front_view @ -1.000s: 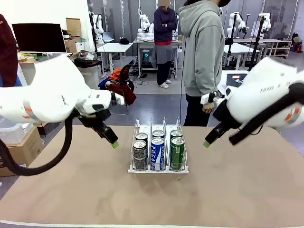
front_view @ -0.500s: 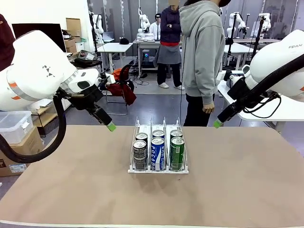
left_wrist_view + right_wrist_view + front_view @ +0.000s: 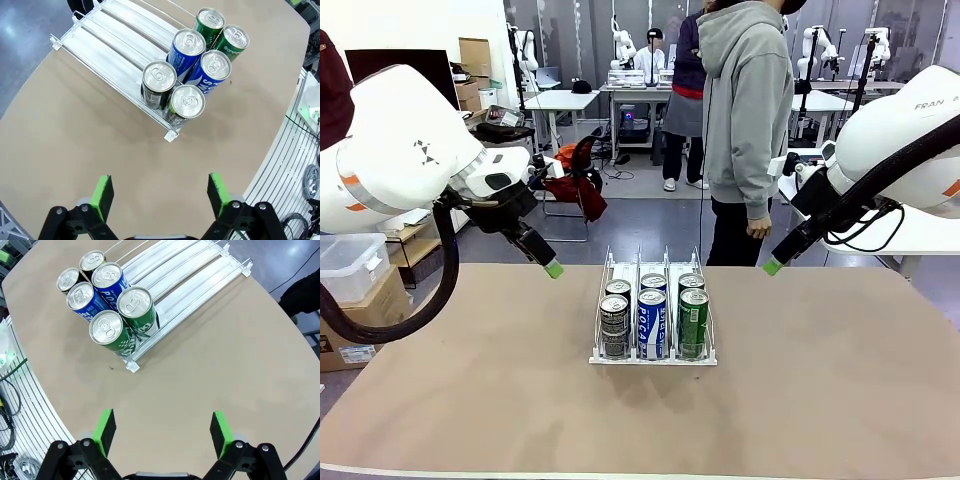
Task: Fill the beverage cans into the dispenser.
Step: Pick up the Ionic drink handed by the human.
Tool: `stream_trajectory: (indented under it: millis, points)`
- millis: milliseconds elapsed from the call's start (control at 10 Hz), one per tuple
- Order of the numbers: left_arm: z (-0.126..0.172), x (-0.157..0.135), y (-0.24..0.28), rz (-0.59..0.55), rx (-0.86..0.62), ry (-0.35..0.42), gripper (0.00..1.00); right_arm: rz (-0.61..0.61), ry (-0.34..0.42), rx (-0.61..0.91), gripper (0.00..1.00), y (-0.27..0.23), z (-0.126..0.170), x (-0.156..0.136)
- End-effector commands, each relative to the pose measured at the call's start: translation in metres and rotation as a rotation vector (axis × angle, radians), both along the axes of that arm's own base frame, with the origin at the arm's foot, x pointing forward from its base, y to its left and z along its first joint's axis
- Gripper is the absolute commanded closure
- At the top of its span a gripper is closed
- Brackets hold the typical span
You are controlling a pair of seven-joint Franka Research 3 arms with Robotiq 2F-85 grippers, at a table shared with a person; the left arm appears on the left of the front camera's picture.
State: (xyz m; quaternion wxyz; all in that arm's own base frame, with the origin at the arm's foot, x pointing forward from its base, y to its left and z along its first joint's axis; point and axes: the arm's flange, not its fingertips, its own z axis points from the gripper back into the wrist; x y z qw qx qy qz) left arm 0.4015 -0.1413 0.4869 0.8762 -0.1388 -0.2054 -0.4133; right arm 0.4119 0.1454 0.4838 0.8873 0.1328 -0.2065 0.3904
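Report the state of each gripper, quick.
Left gripper: open, holding nothing.
Right gripper: open, holding nothing.

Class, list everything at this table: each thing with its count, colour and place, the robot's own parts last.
table: one, tan, under everything.
dispenser: one, clear with white base, mid-table.
grey cans: two, dark grey, dispenser's left lane, near end.
blue cans: two, blue with white lettering, middle lane.
green cans: two, green, right lane.
person: one, grey hoodie, standing at the far side.
left hand: one, black with green pads, open, empty, above the table left of the dispenser.
right hand: one, same colours, open, empty, right of the dispenser.
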Motion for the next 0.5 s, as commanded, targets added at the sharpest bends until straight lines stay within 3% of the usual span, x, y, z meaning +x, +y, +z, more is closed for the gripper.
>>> stream_trajectory:
  millis: [0, 200, 400]
  points:
    - [-0.001, -0.001, 0.001, 0.009, -0.008, 0.014, 0.0, 0.003, 0.007, 0.005, 0.0, -0.003, -0.002, 0.0]
    - [0.0, 0.0, 0.0, 0.001, 0.0, 0.0, 0.0, -0.002, 0.0, 0.0, 0.0, -0.001, 0.0, 0.0]
    - [0.027, -0.004, 0.004, -0.134, 0.039, 0.102, 0.0, 0.111, 0.043, 0.051, 0.0, -0.015, 0.017, 0.005]
